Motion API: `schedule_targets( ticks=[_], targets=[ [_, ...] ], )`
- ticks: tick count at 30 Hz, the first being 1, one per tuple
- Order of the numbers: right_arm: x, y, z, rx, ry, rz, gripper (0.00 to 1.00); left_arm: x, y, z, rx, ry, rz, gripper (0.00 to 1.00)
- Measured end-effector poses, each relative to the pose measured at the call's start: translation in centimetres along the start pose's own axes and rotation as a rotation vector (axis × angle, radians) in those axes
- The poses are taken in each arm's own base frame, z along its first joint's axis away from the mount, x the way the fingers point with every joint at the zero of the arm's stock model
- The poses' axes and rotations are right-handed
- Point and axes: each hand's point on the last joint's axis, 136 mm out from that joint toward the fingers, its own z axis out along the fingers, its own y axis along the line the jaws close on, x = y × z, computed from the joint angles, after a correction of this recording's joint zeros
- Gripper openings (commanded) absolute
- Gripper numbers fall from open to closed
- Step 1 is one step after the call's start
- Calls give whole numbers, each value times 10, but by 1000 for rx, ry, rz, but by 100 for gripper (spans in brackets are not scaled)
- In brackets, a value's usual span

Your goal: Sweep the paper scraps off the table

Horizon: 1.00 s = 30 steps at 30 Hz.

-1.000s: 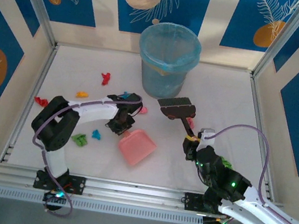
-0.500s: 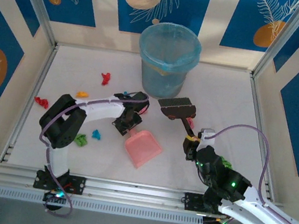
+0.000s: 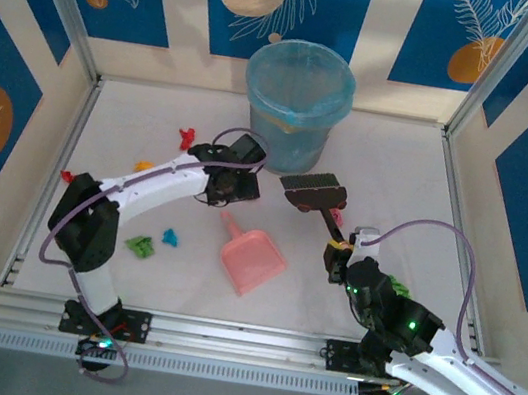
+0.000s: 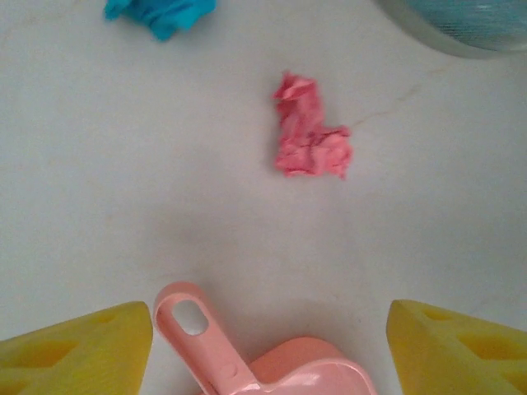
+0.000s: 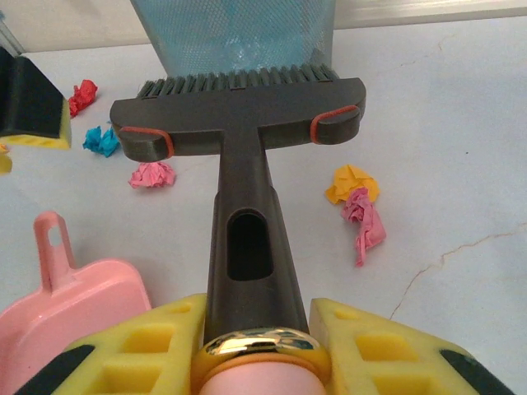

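In the top view my left gripper (image 3: 231, 184) hovers by the bin, open. In the left wrist view its yellow fingers (image 4: 78, 350) stand wide apart, with the pink dustpan's handle (image 4: 193, 325) lying free between them. The dustpan (image 3: 252, 259) rests flat on the table (image 3: 391, 168). My right gripper (image 3: 340, 256) is shut on the handle of a black brush (image 3: 311, 187), its bristle head (image 5: 239, 115) held toward the bin. Paper scraps lie around: red (image 3: 186, 136), orange (image 3: 144, 166), red (image 3: 72, 178), green (image 3: 140, 246), blue (image 3: 169, 236), pink (image 4: 311, 140), and orange (image 5: 352, 183) with pink (image 5: 362, 218).
A translucent blue waste bin (image 3: 294, 106) with a liner stands at the back centre. Aluminium rails (image 3: 220, 337) edge the table, and patterned walls close in three sides. Bare tabletop lies right of the brush and along the near edge.
My left gripper has opened, let go of the dustpan handle and moved back toward the bin. The dustpan now lies free. The right arm and brush stayed put.
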Motion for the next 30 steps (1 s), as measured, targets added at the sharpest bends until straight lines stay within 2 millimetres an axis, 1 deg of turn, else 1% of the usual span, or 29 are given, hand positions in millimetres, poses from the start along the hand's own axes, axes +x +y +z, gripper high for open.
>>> schedule_targets(
  ticks=[3, 5, 6, 7, 9, 12, 14, 20, 26, 30],
  targets=[
    [0, 0, 0, 0, 0, 3, 0, -10, -14, -3, 56, -5, 152, 61],
    [0, 0, 0, 3, -1, 3, 0, -14, -25, 0, 88, 4, 235, 55],
    [0, -1, 0, 5, -2, 3, 0, -16, -30, 4, 103, 13, 269, 50],
    [0, -1, 0, 8, -2, 5, 0, -16, -34, 11, 114, 27, 297, 48],
    [0, -3, 0, 16, -3, 3, 0, -13, -38, 25, 126, 61, 342, 46],
    [1, -5, 0, 25, 0, 2, 0, -3, -34, 47, 128, 128, 378, 42],
    [2, -6, 0, 29, 3, 0, 0, 1, -31, 55, 132, 159, 384, 42],
    [3, -7, 0, 33, 5, 3, 0, 7, -26, 62, 165, 195, 376, 42],
    [3, -7, 0, 34, 5, 3, 0, 32, -4, 69, 156, 252, 365, 44],
    [3, -7, 0, 34, 5, 3, 0, 38, 6, 69, 163, 267, 352, 44]
  ],
)
